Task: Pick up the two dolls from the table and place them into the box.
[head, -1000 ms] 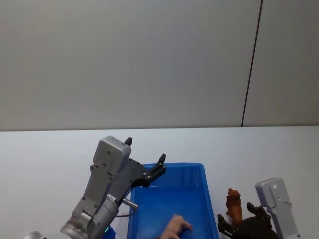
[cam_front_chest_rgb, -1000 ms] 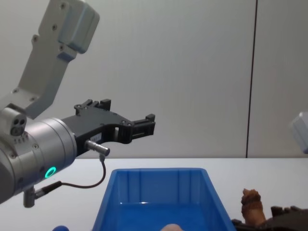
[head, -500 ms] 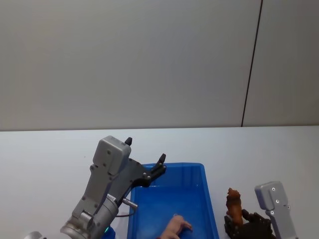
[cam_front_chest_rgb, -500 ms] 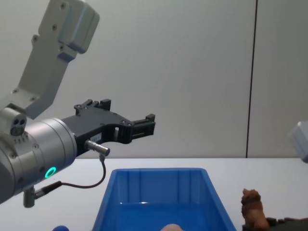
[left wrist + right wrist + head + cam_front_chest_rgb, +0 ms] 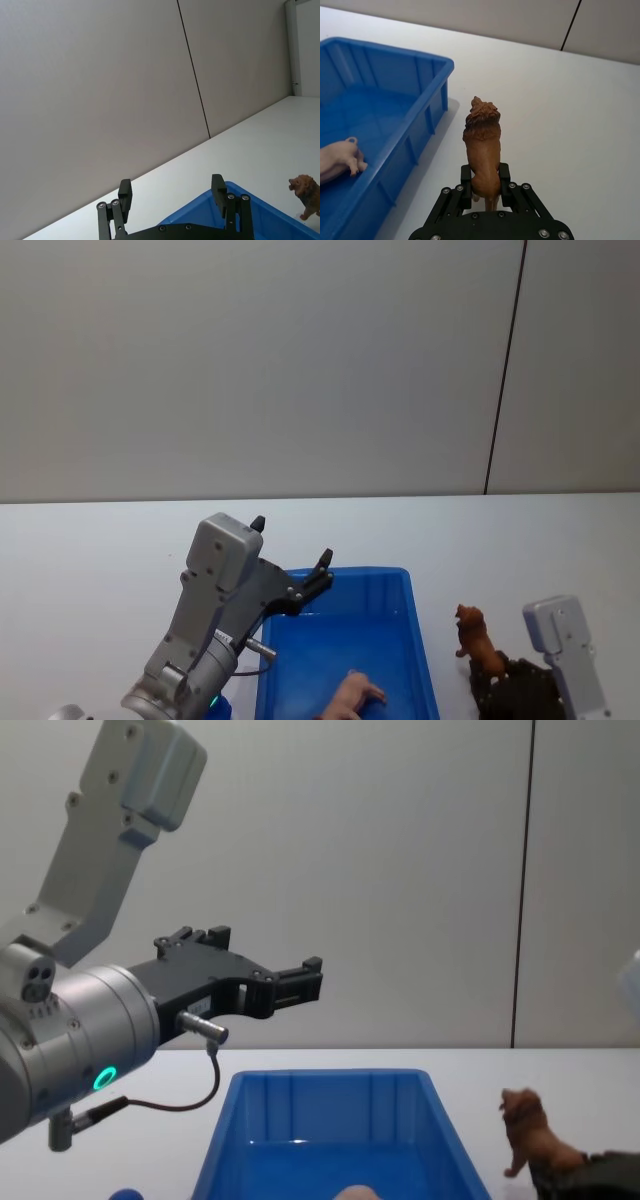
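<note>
1. The right gripper (image 5: pixel 485 174) has its fingers clenched on the lion (image 5: pixel 482 135), pinching it low at the hindquarters; that leaves the mane and head free, pointing away from the wrist
2. The lion is just beside the box (image 5: pixel 427 107), outside its right wall and over the bare table (image 5: pixel 570 90); the chest view has it pitched nose-up, which I read as a lift under way and not a doll standing on its own; the fingers hide whether any foot is touching the table
3. The pig (image 5: pixel 337 160) is down on the box floor, towards the near end; so one doll is home and the lion is the one left
4. The left gripper (image 5: pixel 171 186) has its fingers spread wide with nothing between them; it hangs well above the far left part of the box; at that height, I'd say, it leaves room for a doll coming in over the right wall
5. My call on the next move: raise the lion above that thick rim, carry it towards the robot's left over the blue floor, and let go away from the pig; with such a rearward grip the heavy front end could swing or slip, so the rim needs a generous margin
</note>
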### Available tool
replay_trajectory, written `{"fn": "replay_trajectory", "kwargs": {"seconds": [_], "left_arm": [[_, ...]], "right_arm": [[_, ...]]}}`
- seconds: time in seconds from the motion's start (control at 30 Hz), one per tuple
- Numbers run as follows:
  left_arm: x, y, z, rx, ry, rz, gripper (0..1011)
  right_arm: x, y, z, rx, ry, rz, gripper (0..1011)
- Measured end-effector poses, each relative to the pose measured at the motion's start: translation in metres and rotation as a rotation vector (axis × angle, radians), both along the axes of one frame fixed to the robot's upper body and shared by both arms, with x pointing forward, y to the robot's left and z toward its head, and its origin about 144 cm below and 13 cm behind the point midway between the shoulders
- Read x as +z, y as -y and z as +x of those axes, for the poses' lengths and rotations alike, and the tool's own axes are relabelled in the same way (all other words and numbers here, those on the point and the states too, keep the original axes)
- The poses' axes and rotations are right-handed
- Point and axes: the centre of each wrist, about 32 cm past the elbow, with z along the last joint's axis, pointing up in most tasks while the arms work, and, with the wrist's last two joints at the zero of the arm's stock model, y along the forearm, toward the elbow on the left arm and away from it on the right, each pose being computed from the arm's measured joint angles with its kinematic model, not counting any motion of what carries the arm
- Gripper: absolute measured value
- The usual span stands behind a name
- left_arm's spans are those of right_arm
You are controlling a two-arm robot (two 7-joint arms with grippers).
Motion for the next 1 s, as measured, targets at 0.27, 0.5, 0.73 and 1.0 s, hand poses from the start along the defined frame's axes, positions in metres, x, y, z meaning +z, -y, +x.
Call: {"fn": "replay_trajectory", "kwargs": {"seconds": [0.27,0.5,0.73,1.0], "left_arm": [[0.000,0.000,0.000,0.000,0.000,0.000,1001],[0.000,0.000,0.000,0.000,0.000,0.000,1001],[0.000,0.000,0.000,0.000,0.000,0.000,1001],[0.000,0.000,0.000,0.000,0.000,0.000,1001]], "right_arm": [[0.014,0.002,0.004,0.013,0.072,0.004,299],[0.028,0.002,0.011,0.065,0.133,0.022,299],[0.039,-0.002,0.021,0.140,0.169,0.056,299],[0.043,-0.011,0.031,0.216,0.166,0.097,299]]}}
